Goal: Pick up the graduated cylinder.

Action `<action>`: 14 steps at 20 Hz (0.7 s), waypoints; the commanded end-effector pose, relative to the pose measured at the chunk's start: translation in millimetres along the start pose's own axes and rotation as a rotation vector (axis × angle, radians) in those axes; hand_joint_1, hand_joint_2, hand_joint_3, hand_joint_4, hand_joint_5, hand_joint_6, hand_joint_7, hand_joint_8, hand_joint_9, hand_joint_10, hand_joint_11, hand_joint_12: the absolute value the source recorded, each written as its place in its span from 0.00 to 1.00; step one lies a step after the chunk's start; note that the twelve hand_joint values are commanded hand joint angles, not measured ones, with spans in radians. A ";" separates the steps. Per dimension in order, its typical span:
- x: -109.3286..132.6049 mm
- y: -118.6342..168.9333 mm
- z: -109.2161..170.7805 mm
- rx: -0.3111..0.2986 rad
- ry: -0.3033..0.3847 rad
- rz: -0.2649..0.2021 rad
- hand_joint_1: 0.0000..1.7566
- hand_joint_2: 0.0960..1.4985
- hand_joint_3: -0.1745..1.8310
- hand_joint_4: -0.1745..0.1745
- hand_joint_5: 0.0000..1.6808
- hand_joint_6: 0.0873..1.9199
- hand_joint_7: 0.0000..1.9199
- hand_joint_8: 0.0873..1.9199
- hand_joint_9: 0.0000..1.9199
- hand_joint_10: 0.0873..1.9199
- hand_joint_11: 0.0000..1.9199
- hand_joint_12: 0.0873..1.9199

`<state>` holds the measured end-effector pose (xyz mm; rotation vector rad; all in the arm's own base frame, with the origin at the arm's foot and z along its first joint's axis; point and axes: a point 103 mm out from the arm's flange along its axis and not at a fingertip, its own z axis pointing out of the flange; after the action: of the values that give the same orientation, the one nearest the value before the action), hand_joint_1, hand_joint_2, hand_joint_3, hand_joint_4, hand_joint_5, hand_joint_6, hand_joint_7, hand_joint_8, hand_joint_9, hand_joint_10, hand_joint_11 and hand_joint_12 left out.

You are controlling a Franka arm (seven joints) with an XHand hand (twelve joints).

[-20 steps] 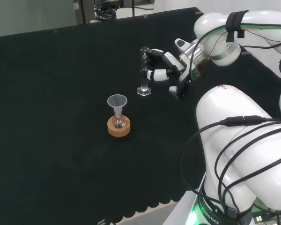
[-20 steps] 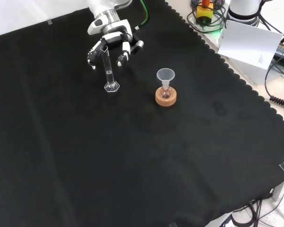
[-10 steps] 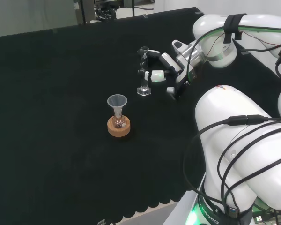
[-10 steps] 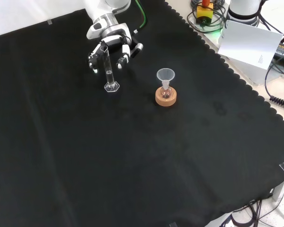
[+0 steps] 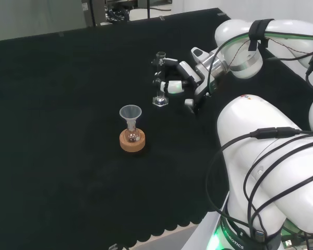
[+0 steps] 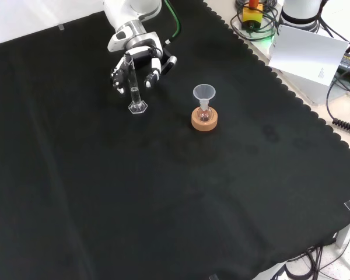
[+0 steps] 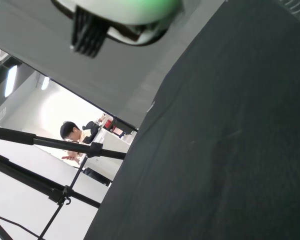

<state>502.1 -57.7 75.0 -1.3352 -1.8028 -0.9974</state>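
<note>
Beside upright graduated cylinder (image 5: pixel 159 79), hand (image 5: pixel 183 78), fingers (image 5: pixel 169 87) spread

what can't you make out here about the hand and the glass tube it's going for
- Contact: in the head view the hand reaches the cylinder, but the clear glass hides whether the fingers touch it.
- Front view: the cylinder stands before the hand, covering the palm side.
- Cylinder contents: too clear and small to tell.
- Flask under the funnel on the cork ring: something dark inside, too small to name.
</note>
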 end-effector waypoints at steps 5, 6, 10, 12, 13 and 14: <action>-1.5 -1.1 -0.4 -0.004 0.011 0.006 0.63 0.38 0.43 0.47 0.35 0.21 0.30 0.27 0.42 0.20 0.26 0.63; -1.7 -1.1 -0.4 -0.004 0.013 0.007 0.63 0.38 0.43 0.47 0.35 0.21 0.30 0.28 0.42 0.20 0.26 0.63; -2.3 -1.0 -0.6 -0.012 0.023 0.007 0.64 0.39 0.43 0.47 0.34 0.24 0.31 0.28 0.42 0.20 0.27 0.63; -2.4 -1.0 -0.7 -0.015 0.027 0.005 0.64 0.39 0.44 0.47 0.34 0.25 0.31 0.28 0.43 0.20 0.27 0.63; -2.6 -0.9 -0.8 -0.019 0.027 0.005 0.64 0.39 0.44 0.47 0.34 0.25 0.31 0.28 0.43 0.20 0.28 0.63; -2.7 -0.8 -0.8 -0.021 0.028 0.006 0.64 0.39 0.44 0.48 0.34 0.25 0.31 0.28 0.43 0.20 0.28 0.63</action>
<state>501.9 -59.5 73.1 -1.3303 -1.7759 -1.0209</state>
